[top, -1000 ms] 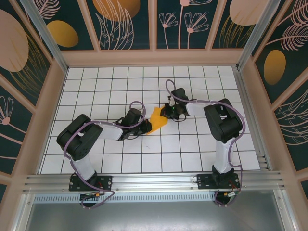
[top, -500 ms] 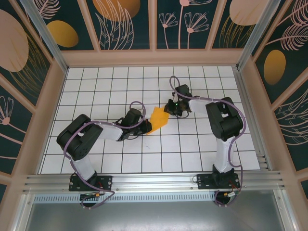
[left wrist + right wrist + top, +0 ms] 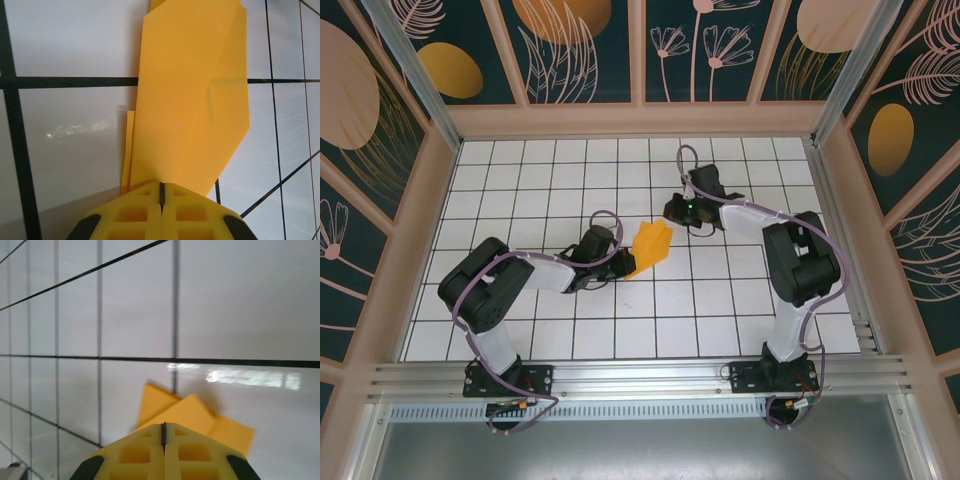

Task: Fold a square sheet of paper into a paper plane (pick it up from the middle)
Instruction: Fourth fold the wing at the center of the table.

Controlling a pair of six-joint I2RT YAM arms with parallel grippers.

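The square sheet of paper (image 3: 650, 246) is folded into a smaller creased orange shape and lies on the white grid table (image 3: 540, 190) near the middle. My left gripper (image 3: 623, 262) is shut on its near-left end. In the left wrist view the folded paper (image 3: 192, 100) runs up and away from my shut left gripper (image 3: 161, 192), with a thin flap at its left edge. My right gripper (image 3: 673, 213) is shut and sits just up and right of the paper, apart from it. In the right wrist view the blurred paper (image 3: 200, 412) lies beyond the shut right gripper (image 3: 163, 432).
Pink-framed patterned walls (image 3: 640, 60) close the table on three sides. A metal rail (image 3: 640, 378) runs along the near edge by the arm bases. White tiles lie bare at the back and left of the paper.
My right gripper has pulled away from the paper's upper right edge, moving up and right. The left gripper has stayed shut on the paper, which has barely shifted.
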